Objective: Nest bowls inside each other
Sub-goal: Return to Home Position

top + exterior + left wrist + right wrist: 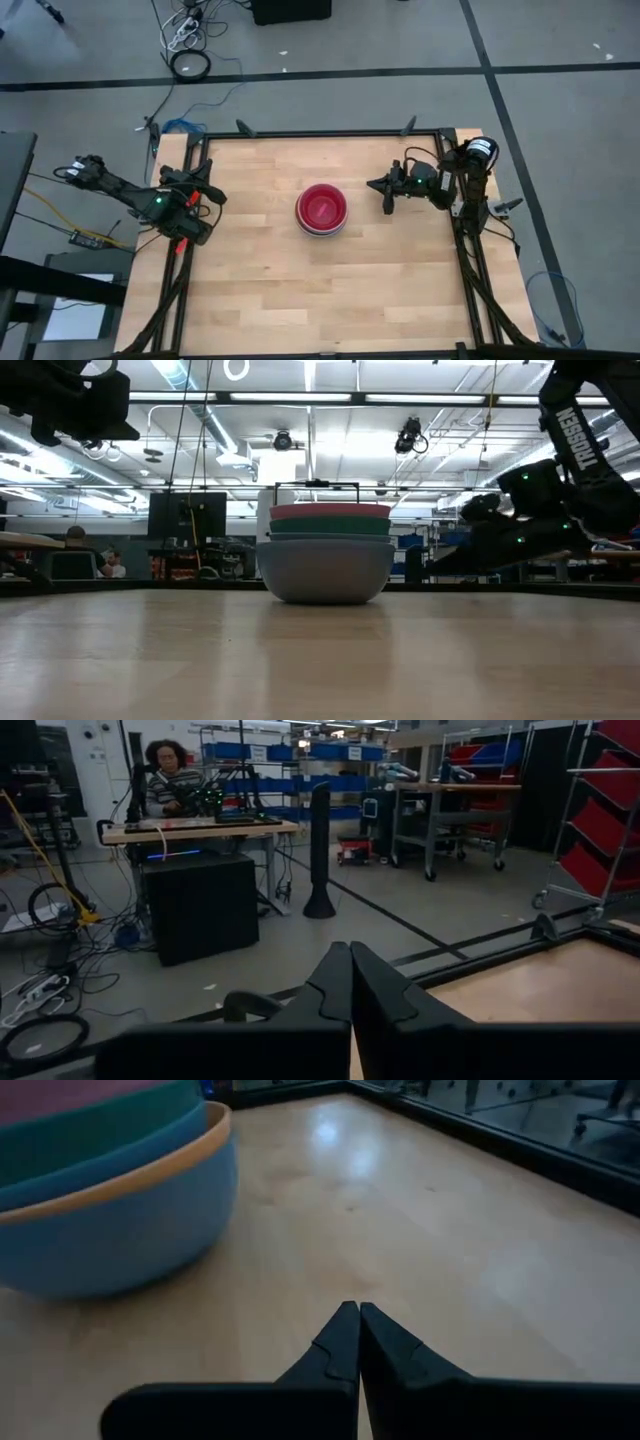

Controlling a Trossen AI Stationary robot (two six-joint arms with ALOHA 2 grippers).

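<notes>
A stack of nested bowls (322, 209) stands at the middle of the wooden table, a red bowl on top. In the right wrist view the stack (110, 1190) shows a blue bowl at the bottom, then orange, blue, teal and pink rims. The bottom bowl's base rests on the wood. My right gripper (376, 187) is shut, low over the table, a short way to the right of the stack and pointing past it (352, 1316). My left gripper (208, 176) is shut and raised at the table's left edge, pointing off the far side (350, 956).
A black frame (320, 132) with clamps runs round the table. Bare wood lies on all sides of the stack. Cables and a coil (190, 64) lie on the floor beyond the far edge. A person (170, 775) sits at a desk in the room.
</notes>
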